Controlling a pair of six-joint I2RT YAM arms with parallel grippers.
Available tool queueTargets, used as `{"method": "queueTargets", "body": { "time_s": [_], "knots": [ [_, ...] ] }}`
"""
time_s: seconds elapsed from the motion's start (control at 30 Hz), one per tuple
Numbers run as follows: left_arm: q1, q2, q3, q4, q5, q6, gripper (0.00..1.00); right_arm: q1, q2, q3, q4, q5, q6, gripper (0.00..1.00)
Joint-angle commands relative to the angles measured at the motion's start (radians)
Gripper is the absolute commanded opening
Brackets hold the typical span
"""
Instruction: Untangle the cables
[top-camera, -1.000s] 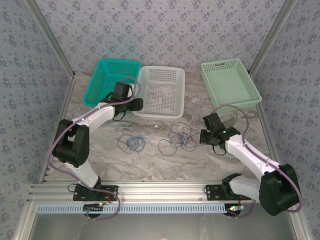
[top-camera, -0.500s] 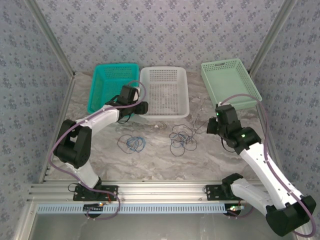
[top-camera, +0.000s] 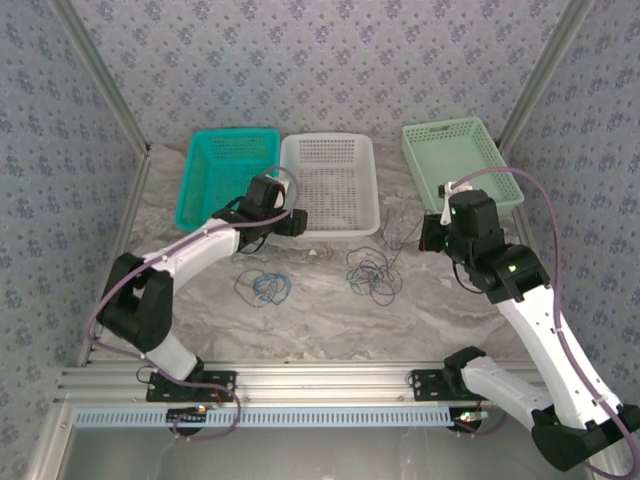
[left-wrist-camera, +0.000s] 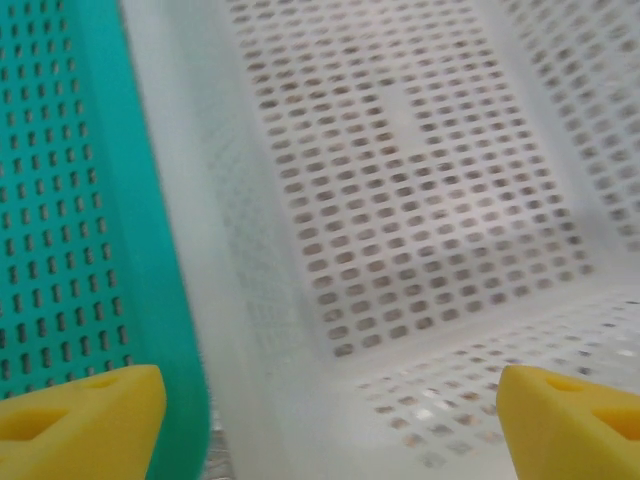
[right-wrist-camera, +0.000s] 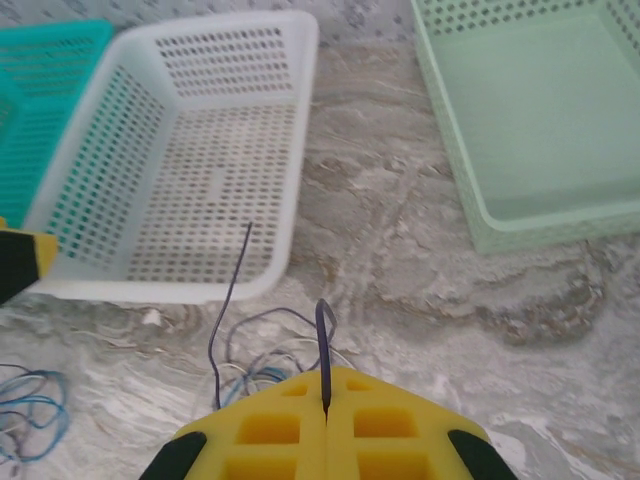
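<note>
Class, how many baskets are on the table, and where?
3: a teal basket at the back left, a white basket right beside it, and a pale green basket apart at the back right. None seems hidden.

left arm (top-camera: 195, 246): stretched low, forward and to its right, wrist tipped down. left gripper (left-wrist-camera: 325, 415): yellow fingers (left-wrist-camera: 80, 415) wide apart, nothing between them. right arm (top-camera: 535, 315): raised, elbow high, reaching forward, wrist tipped down. right gripper (right-wrist-camera: 325, 400): jaws pressed together, thin dark cable (right-wrist-camera: 323, 345) pinched in the seam.
</note>
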Motion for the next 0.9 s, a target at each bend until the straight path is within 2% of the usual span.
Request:
{"method": "queueTargets", "body": {
  "time_s": [0.0, 0.1, 0.17, 0.3, 0.53, 0.67, 0.87],
  "knots": [
    [-0.052, -0.092, -0.006, 0.054, -0.003, 0.082, 0.91, 0.007, 0.005, 0.048, -0.010, -0.084, -0.015, 0.00],
    [-0.092, -0.142, -0.019, 0.112, 0.024, 0.121, 0.93, 0.008, 0.014, 0.036, -0.021, -0.093, -0.002, 0.00],
    [-0.100, -0.165, -0.030, 0.154, 0.083, 0.129, 0.94, 0.008, 0.014, 0.021, -0.021, -0.094, 0.014, 0.00],
    [-0.105, -0.178, -0.020, 0.208, 0.278, 0.153, 0.93, 0.008, -0.001, -0.049, 0.031, -0.138, 0.054, 0.00],
    [-0.136, -0.106, 0.051, 0.191, 0.484, 0.248, 0.90, 0.016, -0.001, -0.124, 0.108, -0.233, 0.063, 0.00],
    [-0.147, -0.037, 0.105, 0.182, 0.534, 0.287, 0.88, 0.021, -0.009, -0.133, 0.127, -0.291, 0.044, 0.00],
    [-0.159, 0.062, 0.201, 0.210, 0.668, 0.315, 0.87, 0.022, -0.006, -0.122, 0.099, -0.345, 0.007, 0.02]
  ]
}}
